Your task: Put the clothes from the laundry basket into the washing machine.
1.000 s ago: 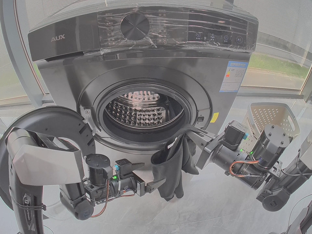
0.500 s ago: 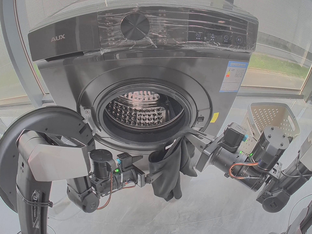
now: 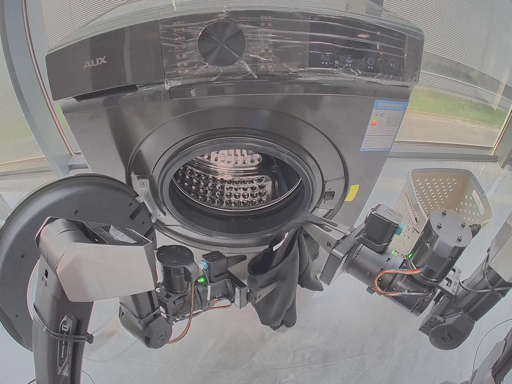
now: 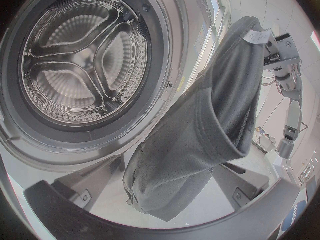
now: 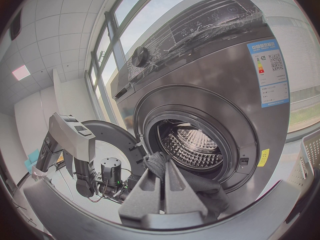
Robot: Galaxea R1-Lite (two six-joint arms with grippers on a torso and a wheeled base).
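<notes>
Garment (image 3: 282, 284) hangs pinched in right end effector (image 3: 308, 218) before washing machine (image 3: 341, 129) | left end effector (image 3: 258, 273) spread around it, forearm level

1. Head camera looked forward and down at the front of the washing machine (image 3: 234, 108) from a moderate range; the mouth of the drum (image 3: 234, 185) sat mid-frame.
2. Left wrist camera sat low and close, aimed up into the drum, with the dark garment (image 4: 200, 134) right before the lens.
3. Right wrist camera looked along the right gripper (image 5: 162, 162) toward the machine from the laundry basket (image 3: 448, 193) side, farther back.
4. All three views shared the drum mouth and the garment.
</notes>
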